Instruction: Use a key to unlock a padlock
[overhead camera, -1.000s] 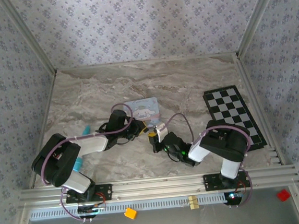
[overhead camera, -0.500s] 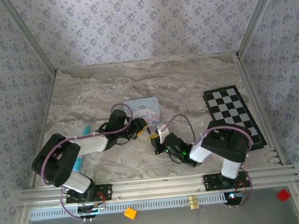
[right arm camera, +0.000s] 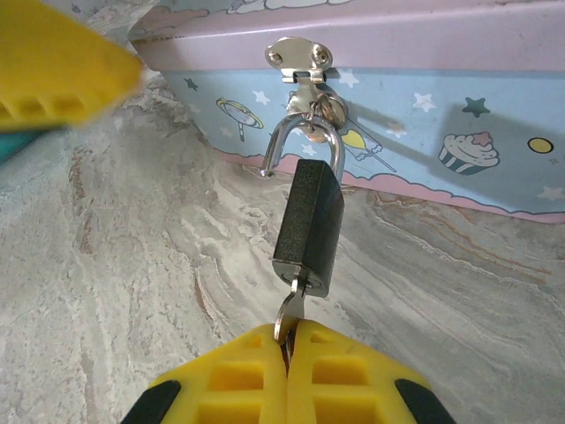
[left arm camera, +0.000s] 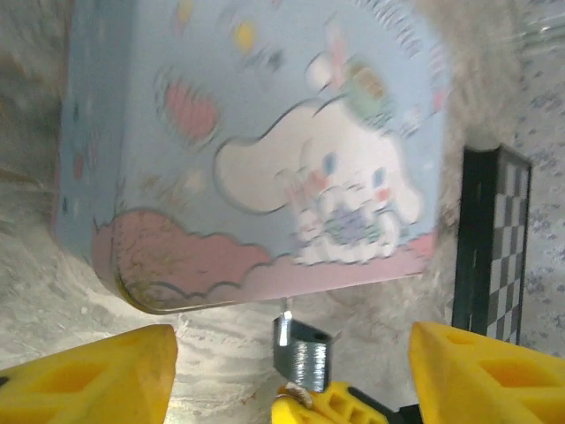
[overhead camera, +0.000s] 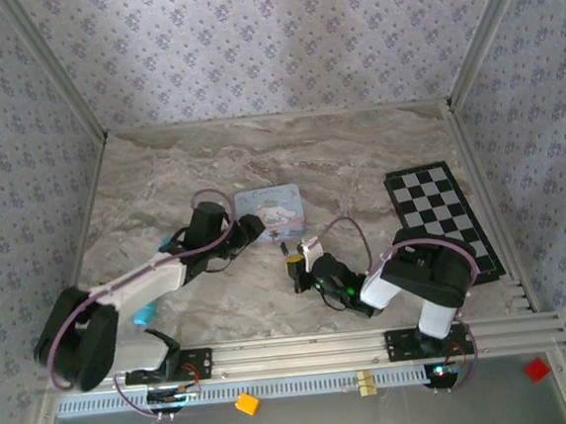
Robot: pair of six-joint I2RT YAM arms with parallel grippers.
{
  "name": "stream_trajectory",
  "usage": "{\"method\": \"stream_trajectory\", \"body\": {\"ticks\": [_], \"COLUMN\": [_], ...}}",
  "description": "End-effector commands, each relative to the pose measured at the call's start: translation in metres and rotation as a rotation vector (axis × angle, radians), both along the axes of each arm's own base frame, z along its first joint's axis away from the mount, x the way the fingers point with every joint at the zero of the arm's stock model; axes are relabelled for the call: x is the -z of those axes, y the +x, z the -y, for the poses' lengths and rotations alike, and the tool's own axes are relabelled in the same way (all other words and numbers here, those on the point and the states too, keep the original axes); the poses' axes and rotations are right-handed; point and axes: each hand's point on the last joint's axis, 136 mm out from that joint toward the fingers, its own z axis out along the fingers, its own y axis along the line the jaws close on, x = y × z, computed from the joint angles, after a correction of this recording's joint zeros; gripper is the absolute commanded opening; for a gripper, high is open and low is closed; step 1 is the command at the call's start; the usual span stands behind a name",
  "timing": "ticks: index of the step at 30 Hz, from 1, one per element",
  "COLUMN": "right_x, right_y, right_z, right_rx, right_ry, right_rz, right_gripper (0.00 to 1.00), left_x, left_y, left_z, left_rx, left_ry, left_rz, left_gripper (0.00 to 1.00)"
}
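Two claws noted: the right claw (right arm camera: 287, 340) is clamped on the key (right arm camera: 290, 309) seated in the base of the padlock (right arm camera: 309, 225), which hangs from the hasp (right arm camera: 300, 55) of the blue tin (right arm camera: 441, 97) on the worktop (overhead camera: 161, 173), while the left claw (overhead camera: 252, 231) gapes empty just beside that tin.

Our left arm (overhead camera: 140, 279) reaches out long and low from its base, angled up and to the right. Our left gripper (overhead camera: 251, 230) has its yellow fingers (left arm camera: 88, 375) spread wide apart. Our right arm (overhead camera: 425, 271) is folded at a raised elbow, forearm running low to the left. Our right gripper (overhead camera: 296, 264) has its yellow fingers (right arm camera: 238, 380) pressed together, pinching the key (right arm camera: 290, 309).
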Motion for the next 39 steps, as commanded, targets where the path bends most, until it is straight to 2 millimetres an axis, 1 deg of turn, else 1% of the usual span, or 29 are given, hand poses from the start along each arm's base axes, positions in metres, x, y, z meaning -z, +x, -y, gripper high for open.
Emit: {"method": "stream_trajectory", "body": {"ticks": [1, 4, 8, 11, 14, 18, 21, 24, 29, 34, 37, 39], "right_x": [-0.007, -0.003, 0.004, 0.008, 0.013, 0.018, 0.023, 0.029, 0.044, 0.044, 0.045, 0.042], "right_y": [0.003, 0.004, 0.006, 0.008, 0.010, 0.011, 0.011, 0.009, 0.010, 0.009, 0.009, 0.008], "right_z": [0.005, 0.005, 0.007, 0.012, 0.015, 0.013, 0.018, 0.024, 0.036, 0.040, 0.050, 0.055], "right_rx": [0.036, 0.035, 0.044, 0.061, 0.071, 0.066, 0.081, 0.083, 0.108, 0.101, 0.130, 0.138], "right_ry": [0.049, 0.054, 0.069, 0.079, 0.077, 0.091, 0.106, 0.125, 0.137, 0.143, 0.118, 0.103], "right_rz": [-0.007, -0.026, -0.063, -0.091, -0.116, -0.164, -0.197, -0.239, -0.351, -0.362, -0.363, -0.346], "right_gripper": [0.00, 0.00, 0.00, 0.00, 0.00, 0.00, 0.00, 0.06, 0.20, 0.30, 0.35, 0.36], "left_x": [-0.015, -0.014, 0.000, 0.010, 0.016, 0.022, 0.030, 0.039, 0.046, 0.048, 0.048, 0.049], "left_y": [0.005, 0.014, 0.028, 0.037, 0.044, 0.048, 0.048, 0.046, 0.045, 0.044, 0.044, 0.044], "left_z": [-0.033, -0.047, -0.050, -0.043, -0.032, -0.017, -0.007, 0.001, 0.010, 0.017, 0.017, 0.017], "left_rx": [-0.033, -0.048, -0.019, 0.015, 0.036, 0.045, 0.062, 0.072, 0.080, 0.091, 0.089, 0.088], "left_ry": [0.180, 0.208, 0.222, 0.233, 0.197, 0.146, 0.148, 0.148, 0.142, 0.146, 0.146, 0.149], "left_rz": [0.095, 0.100, 0.050, 0.027, 0.019, 0.028, 0.015, -0.003, -0.018, -0.023, -0.021, -0.020], "left_gripper": [0.74, 0.79, 0.81, 0.81, 0.80, 0.78, 0.77, 0.76, 0.75, 0.74, 0.74, 0.74]}}
